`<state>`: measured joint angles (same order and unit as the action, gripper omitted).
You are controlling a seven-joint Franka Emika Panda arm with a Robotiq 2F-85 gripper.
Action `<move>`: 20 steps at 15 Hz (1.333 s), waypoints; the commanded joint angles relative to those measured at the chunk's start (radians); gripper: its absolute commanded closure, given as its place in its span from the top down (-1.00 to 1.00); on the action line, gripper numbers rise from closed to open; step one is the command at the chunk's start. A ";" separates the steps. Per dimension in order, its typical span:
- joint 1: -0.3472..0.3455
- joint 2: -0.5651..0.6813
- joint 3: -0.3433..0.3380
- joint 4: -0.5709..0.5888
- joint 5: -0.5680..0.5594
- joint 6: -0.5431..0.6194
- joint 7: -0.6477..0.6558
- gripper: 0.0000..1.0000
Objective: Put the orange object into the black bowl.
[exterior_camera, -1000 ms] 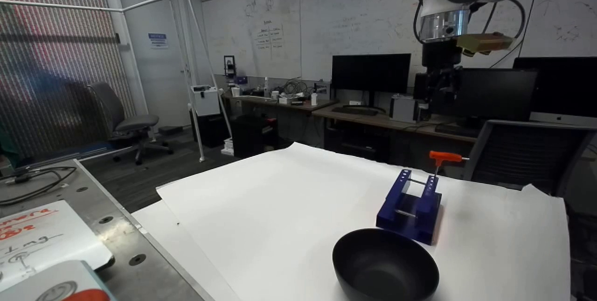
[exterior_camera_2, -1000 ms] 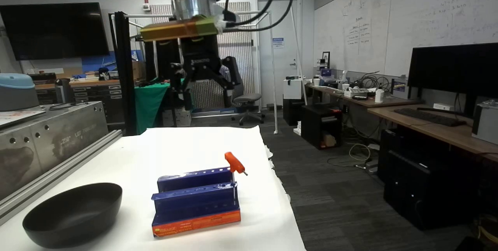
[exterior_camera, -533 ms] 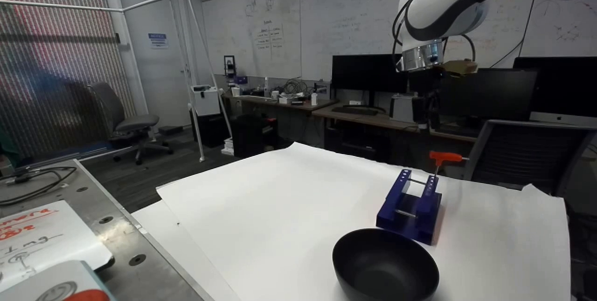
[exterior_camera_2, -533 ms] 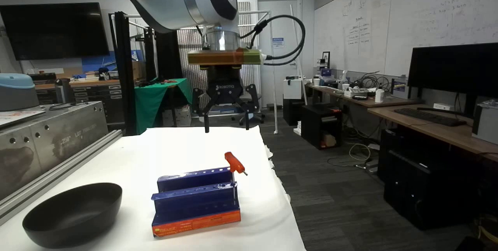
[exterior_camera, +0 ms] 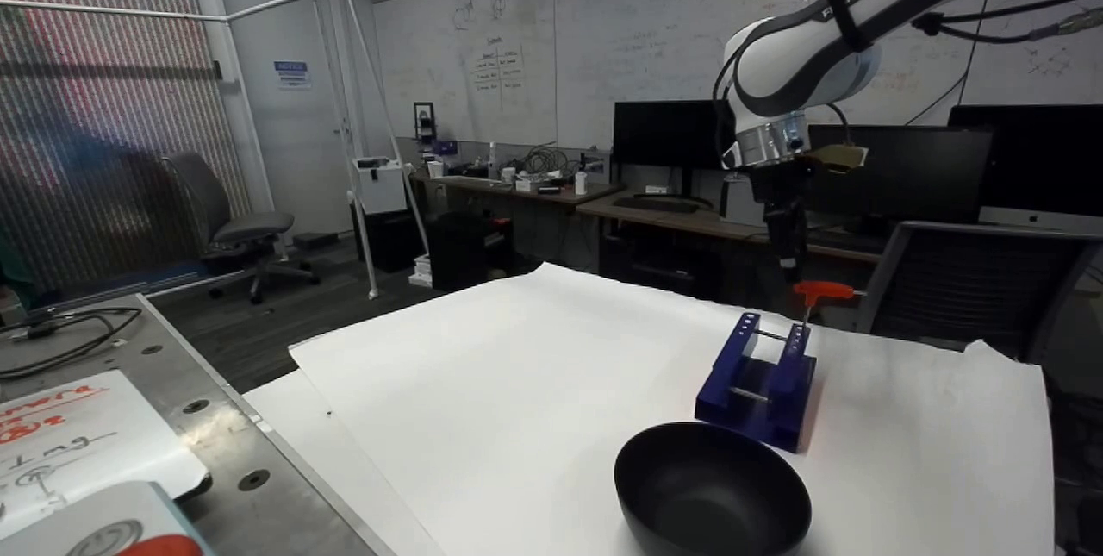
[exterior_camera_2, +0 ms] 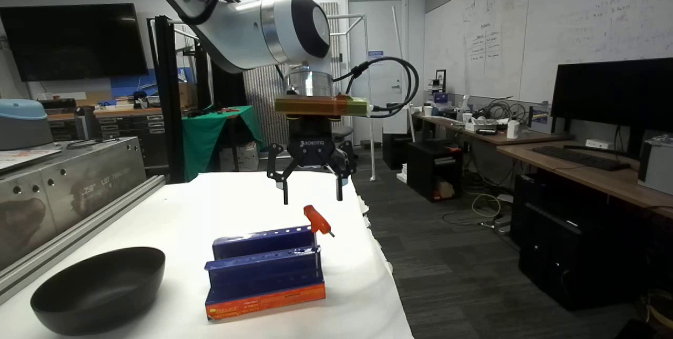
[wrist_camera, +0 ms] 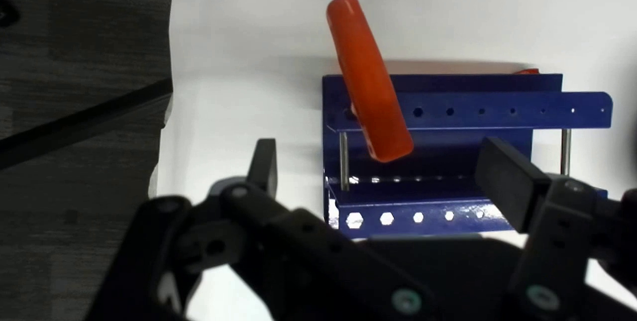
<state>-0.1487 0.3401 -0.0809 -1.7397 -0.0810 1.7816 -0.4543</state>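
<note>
Gripper (exterior_camera_2: 313, 202) of mine stands wide, holding nothing; I should lower it centred on the orange tool (wrist_camera: 367, 80), close softly, then lift straight from the blue rack (wrist_camera: 443, 156).

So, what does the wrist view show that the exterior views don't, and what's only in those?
Only the wrist view makes out the hexagonal outlines of the holes in the blue holder, looking down from above. Only the exterior views show the inside of the black bowl, the whiteboard and the robot's arm. Both kinds share the holder itself, the orange-handled tool at one end of it, the open hand and the white sheet.
</note>
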 commanded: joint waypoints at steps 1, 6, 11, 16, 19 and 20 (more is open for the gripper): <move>-0.025 -0.003 0.011 -0.031 0.013 -0.007 -0.046 1.00; -0.036 -0.007 0.017 -0.075 0.032 0.006 -0.076 0.35; -0.034 -0.015 0.019 -0.084 0.039 0.002 -0.079 -0.47; -0.024 -0.068 0.013 -0.093 0.020 0.003 -0.048 -0.78; -0.010 -0.138 0.010 -0.092 0.003 -0.013 -0.016 -0.75; -0.003 -0.163 0.010 -0.087 0.000 -0.019 0.003 -0.81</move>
<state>-0.1666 0.2731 -0.0742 -1.8138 -0.0640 1.7819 -0.4962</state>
